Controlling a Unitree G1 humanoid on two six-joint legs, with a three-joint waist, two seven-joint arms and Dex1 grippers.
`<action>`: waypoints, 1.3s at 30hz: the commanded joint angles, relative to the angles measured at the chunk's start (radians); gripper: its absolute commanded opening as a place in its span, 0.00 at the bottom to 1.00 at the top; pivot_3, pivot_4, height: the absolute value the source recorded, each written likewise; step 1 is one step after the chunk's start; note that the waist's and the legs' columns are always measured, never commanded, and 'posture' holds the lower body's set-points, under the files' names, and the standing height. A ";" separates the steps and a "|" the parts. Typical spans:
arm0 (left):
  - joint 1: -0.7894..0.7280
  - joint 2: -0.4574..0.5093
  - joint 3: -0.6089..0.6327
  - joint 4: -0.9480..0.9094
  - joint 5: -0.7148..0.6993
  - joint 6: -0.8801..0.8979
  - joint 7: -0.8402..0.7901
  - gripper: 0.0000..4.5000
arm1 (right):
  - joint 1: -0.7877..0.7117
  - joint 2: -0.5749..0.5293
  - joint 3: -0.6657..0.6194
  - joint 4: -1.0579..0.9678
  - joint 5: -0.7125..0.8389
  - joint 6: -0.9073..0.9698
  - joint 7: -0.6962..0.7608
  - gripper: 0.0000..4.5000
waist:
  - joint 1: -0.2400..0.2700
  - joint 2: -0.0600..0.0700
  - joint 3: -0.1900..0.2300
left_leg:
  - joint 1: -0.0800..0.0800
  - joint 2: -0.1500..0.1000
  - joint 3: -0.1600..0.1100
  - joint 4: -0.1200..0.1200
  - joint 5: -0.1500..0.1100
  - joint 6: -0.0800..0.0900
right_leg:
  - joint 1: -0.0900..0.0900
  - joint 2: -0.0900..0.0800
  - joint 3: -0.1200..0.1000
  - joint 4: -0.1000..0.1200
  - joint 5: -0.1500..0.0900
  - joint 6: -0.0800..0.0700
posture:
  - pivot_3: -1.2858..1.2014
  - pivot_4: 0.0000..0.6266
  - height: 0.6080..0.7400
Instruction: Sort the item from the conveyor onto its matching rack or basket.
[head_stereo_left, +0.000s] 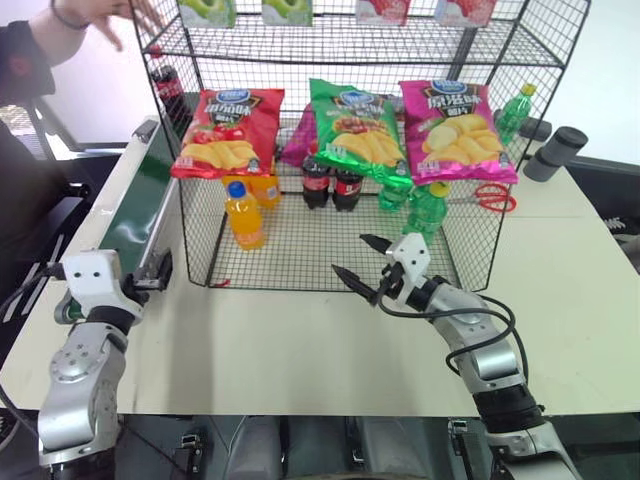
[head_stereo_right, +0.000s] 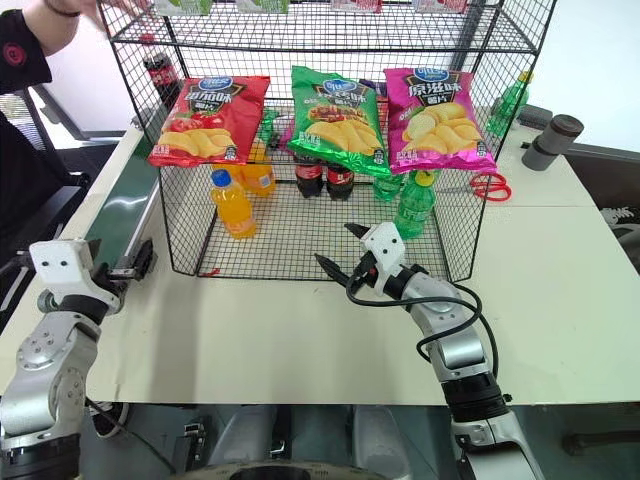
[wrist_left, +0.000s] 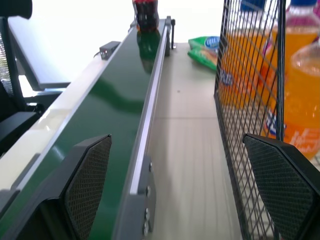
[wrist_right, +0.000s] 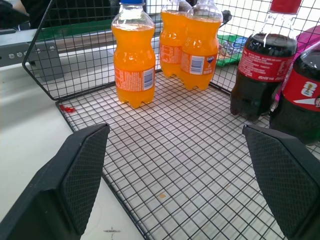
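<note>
Far up the conveyor (head_stereo_left: 140, 190), the cola bottle (head_stereo_left: 168, 92) stands upright beside the rack (head_stereo_left: 340, 255). Left tool (head_stereo_left: 150, 275) waits at the belt's near end, fingers apart; right tool (head_stereo_left: 365, 265) likewise, empty. A late or off-centre grab could topple the bottle.

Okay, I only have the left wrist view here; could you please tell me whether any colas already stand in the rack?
Observer: Yes, two cola bottles stand mid-way along the rack's bottom tier, below the green chip bag.
Operator: Thank you. Is the right gripper free?
Observer: It is. The right gripper is empty, jaws open, near the rack's front edge.
Operator: Is anyone close by?
Observer: A person's hand is above the rack's top left corner.
</note>
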 joint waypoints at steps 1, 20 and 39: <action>-0.019 0.002 0.070 0.011 -0.033 -0.033 0.003 1.00 | -0.016 0.011 0.003 -0.026 0.004 -0.019 0.000 0.99 | -0.001 0.000 0.000 | 0.000 0.000 0.000 0.000 0.000 0.000 | 0.000 0.000 0.000 0.000 0.000 0.000 | 0.52 0.24 0.95; -0.062 0.034 0.091 0.083 0.018 -0.013 0.062 1.00 | -0.053 0.022 0.028 0.022 -0.031 -0.070 0.018 0.99 | -0.001 0.000 0.000 | 0.000 0.000 0.000 0.000 0.000 0.000 | 0.000 0.000 0.000 0.000 0.000 0.000 | 0.52 0.24 0.95; -0.088 0.045 0.112 0.160 0.050 -0.068 0.043 1.00 | -0.063 0.030 0.037 0.036 -0.041 -0.088 0.018 0.99 | -0.001 0.000 0.000 | 0.000 0.000 0.000 0.000 0.000 0.000 | 0.000 -0.002 0.000 0.000 0.000 0.000 | 0.52 0.24 0.95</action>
